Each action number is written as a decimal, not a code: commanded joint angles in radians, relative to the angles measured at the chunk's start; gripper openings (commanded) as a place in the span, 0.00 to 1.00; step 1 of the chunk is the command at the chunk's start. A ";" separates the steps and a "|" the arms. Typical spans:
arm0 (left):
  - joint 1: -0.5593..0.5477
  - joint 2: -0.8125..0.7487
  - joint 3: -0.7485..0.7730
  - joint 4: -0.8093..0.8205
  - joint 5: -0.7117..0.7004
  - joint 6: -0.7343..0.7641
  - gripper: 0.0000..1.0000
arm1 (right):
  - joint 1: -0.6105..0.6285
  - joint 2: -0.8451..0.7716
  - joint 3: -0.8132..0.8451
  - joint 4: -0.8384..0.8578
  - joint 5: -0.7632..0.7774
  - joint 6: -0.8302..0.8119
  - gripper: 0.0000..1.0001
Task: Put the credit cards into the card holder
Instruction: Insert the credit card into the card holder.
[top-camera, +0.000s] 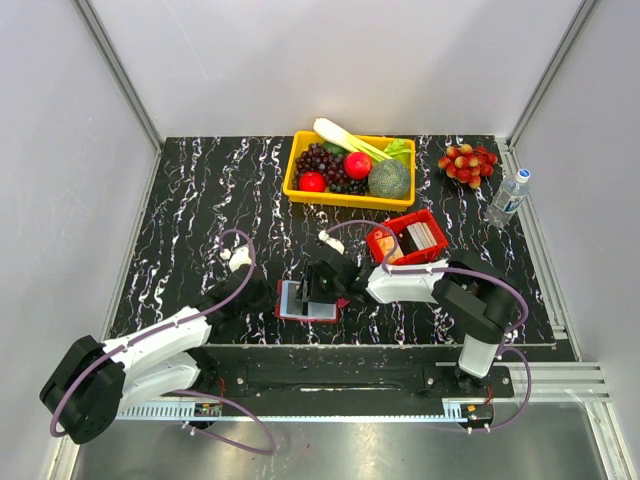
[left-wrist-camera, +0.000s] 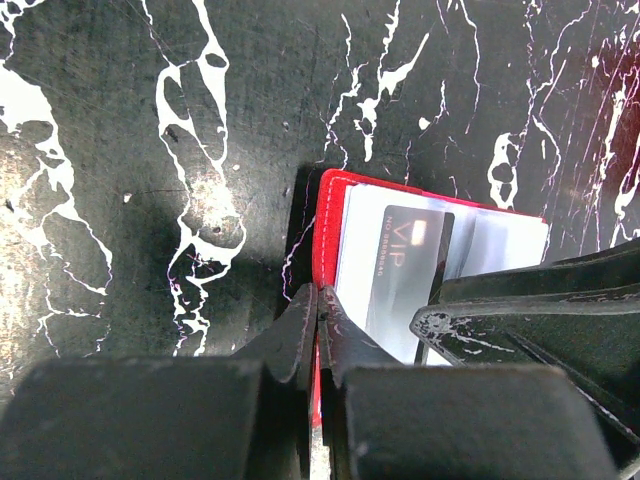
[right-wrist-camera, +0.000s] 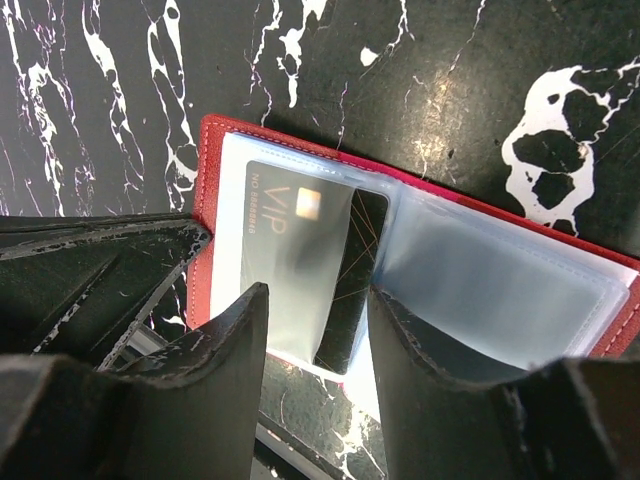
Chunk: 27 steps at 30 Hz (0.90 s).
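The card holder (right-wrist-camera: 213, 180) lies open on the worktop (top-camera: 200, 200), near the front edge and between our 2 arms. Our left pincer (left-wrist-camera: 318, 325) is pressed together on the red left edge of the holder and keeps it flat. Our right pincer (right-wrist-camera: 318, 350) has its 2 fingers apart and holds nothing. It hangs just over the black card (right-wrist-camera: 300, 260).

The black card lies on the left inner page. Part of it looks tucked under the clear pocket (right-wrist-camera: 480, 270), and 1 long strip of it shows bare. We cannot tell how deep it sits.

We think the job now is to get this card all the way in. To do it well, we should keep the left pincer tight so the holder does not slide. We should push on the edge of the card, not on top of the soft pocket. We should go slowly and keep the card flat, so it does not bend or pop back out.

More cards (top-camera: 420, 236) wait in the red tray (top-camera: 432, 225), well apart from the holder, so the task looks far from done.
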 joint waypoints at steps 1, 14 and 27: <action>0.001 -0.012 0.019 0.036 0.004 0.011 0.00 | 0.002 0.023 0.035 0.038 -0.057 -0.003 0.49; 0.001 -0.017 0.016 0.036 0.005 0.010 0.00 | 0.002 -0.006 -0.035 0.239 -0.126 0.008 0.45; 0.000 -0.060 0.020 -0.002 -0.029 0.013 0.00 | -0.066 -0.274 -0.013 -0.052 0.153 -0.211 0.49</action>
